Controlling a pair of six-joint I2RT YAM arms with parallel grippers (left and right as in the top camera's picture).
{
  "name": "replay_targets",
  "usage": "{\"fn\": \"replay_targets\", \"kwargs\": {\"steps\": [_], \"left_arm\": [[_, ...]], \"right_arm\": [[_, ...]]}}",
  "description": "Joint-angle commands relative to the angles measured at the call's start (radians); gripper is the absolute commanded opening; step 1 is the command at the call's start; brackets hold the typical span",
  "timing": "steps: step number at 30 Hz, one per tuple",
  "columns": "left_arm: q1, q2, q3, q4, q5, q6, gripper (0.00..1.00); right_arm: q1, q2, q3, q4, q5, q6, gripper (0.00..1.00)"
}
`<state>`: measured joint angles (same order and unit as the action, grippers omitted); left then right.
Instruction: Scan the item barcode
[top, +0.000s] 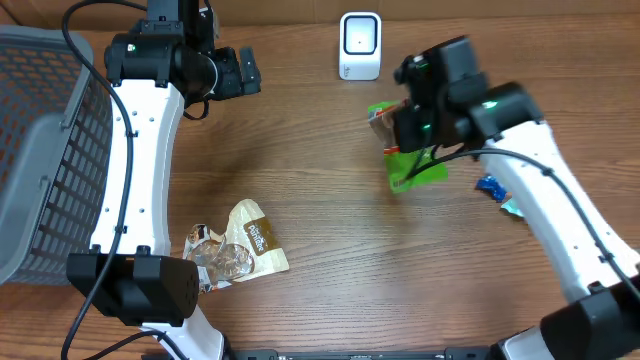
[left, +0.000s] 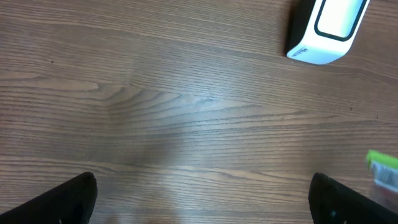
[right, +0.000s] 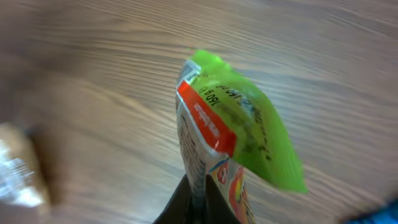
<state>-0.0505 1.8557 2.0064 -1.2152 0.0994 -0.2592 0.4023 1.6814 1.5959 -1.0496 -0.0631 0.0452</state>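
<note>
The table (top: 320, 230) is brown wood with lines running along it, smooth and a little shiny where the light falls. The green pouch (right: 249, 130) is thin, shiny plastic with creases, the snack bag (top: 250, 245) is crinkly plastic that is partly see-through, and the scanner (top: 360, 45) is smooth, glossy white plastic with a dark front. The basket (top: 40, 150) is dull grey plastic mesh, and the robot arms (top: 140, 170) have smooth white shells with matt black parts.
</note>
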Motion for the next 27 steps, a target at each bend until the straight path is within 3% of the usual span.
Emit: {"fn": "replay_targets", "kwargs": {"steps": [1,8,12,14,18,21,22,24,27], "left_arm": [[-0.004,0.002,0.014,0.0,-0.006,-0.01,1.0],[-0.004,0.002,0.014,0.0,-0.006,-0.01,1.0],[-0.004,0.002,0.014,0.0,-0.006,-0.01,1.0],[-0.004,0.002,0.014,0.0,-0.006,-0.01,1.0],[-0.004,0.002,0.014,0.0,-0.006,-0.01,1.0],[-0.004,0.002,0.014,0.0,-0.006,-0.01,1.0],[-0.004,0.002,0.014,0.0,-0.006,-0.01,1.0],[-0.004,0.002,0.014,0.0,-0.006,-0.01,1.0],[-0.004,0.002,0.014,0.0,-0.006,-0.01,1.0]], "right_arm": [[0.077,0.058,-0.006,-0.016,0.372,0.132,0.04],[0.169,0.167,-0.006,-0.042,0.674,0.267,0.04],[0.166,0.167,-0.005,0.042,0.78,0.201,0.04],[0.163,0.167,-0.005,0.061,0.763,0.171,0.04],[0.128,0.167,-0.005,0.053,0.535,0.174,0.04],[0.035,0.167,-0.004,0.045,0.27,0.191,0.62],[0.003,0.167,-0.003,0.035,0.211,0.196,0.77],[-0.103,0.167,-0.003,-0.023,0.067,0.251,0.86],[-0.245,0.167,-0.014,-0.087,-0.121,0.259,0.88]]}}
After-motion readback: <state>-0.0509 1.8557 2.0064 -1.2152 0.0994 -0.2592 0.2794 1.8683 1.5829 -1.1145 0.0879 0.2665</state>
